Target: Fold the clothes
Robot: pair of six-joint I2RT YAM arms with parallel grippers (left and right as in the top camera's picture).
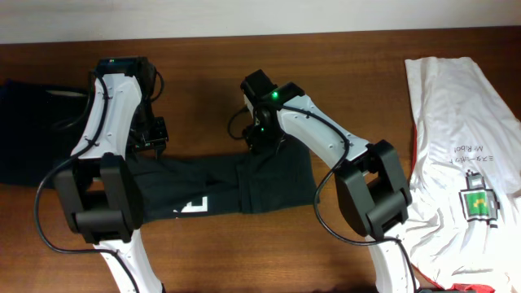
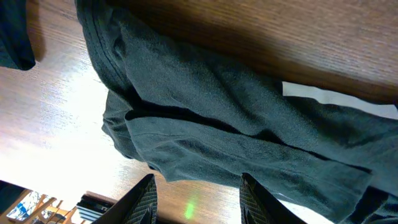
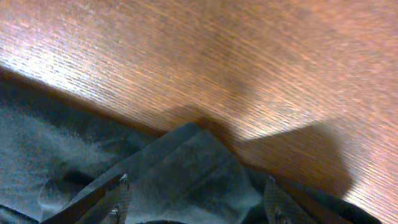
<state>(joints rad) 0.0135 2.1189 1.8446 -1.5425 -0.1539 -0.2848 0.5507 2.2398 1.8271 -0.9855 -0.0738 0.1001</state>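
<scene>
The clothes, a black T-shirt point(image 1: 269, 183), lie folded into a long band across the middle of the table, with a bit of white lettering point(image 1: 191, 205) showing near its front edge. My left gripper point(image 1: 155, 138) hovers at the band's back left edge. In its wrist view the left gripper point(image 2: 199, 196) is open over bare wood, with the creased T-shirt point(image 2: 249, 118) just beyond the fingertips. My right gripper point(image 1: 262, 138) is low over the band's back edge. Its wrist view shows the right gripper point(image 3: 196, 199) open, with a folded corner of the T-shirt point(image 3: 186, 162) lying slack between the fingers.
A white shirt point(image 1: 464, 138) with a small green print lies spread at the right end of the wooden table point(image 1: 342, 65). Another dark garment point(image 1: 32, 122) lies at the far left, behind my left arm.
</scene>
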